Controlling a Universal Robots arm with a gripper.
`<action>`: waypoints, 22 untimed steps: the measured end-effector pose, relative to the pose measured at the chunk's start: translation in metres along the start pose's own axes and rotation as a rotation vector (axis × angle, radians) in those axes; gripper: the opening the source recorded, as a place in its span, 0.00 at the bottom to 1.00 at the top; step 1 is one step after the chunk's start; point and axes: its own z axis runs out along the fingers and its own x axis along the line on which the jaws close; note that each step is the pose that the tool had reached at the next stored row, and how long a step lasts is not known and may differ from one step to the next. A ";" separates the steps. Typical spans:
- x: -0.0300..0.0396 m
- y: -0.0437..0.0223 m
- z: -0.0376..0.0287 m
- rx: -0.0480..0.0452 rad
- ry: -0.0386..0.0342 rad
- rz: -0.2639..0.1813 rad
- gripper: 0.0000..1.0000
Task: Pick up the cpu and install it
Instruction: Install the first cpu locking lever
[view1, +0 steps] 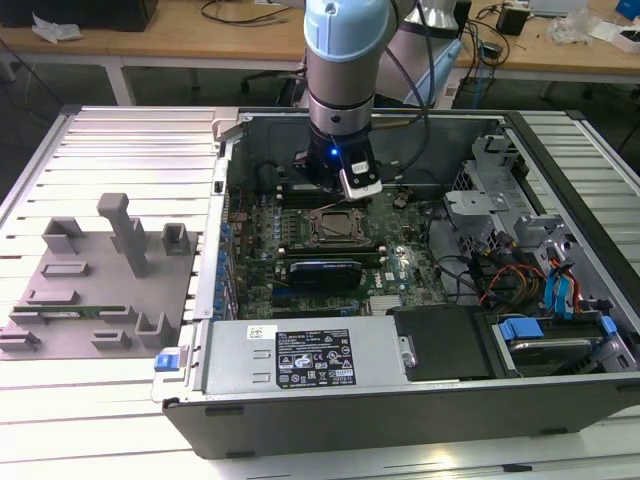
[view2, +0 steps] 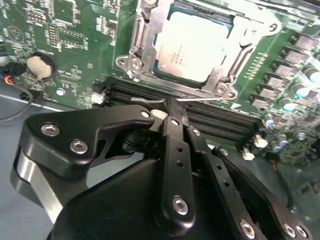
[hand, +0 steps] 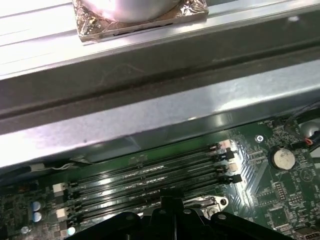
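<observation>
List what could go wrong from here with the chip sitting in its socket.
1. The cpu lies in the socket frame, which looks unlatched, so a knock might shift it.
2. The gripper hangs close above the memory slots beside the socket; a drop or sideways move could strike their clips.
3. Loose cables lie in the case on the exterior view's right and could snag a wide swing.
</observation>
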 end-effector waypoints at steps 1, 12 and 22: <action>0.0001 -0.0002 0.0004 -0.0036 -0.0148 -0.003 0.11; 0.0063 -0.0036 0.0086 -0.0210 -0.0798 -0.016 0.11; 0.0088 -0.0008 0.0119 -0.0221 -0.0865 -0.013 0.11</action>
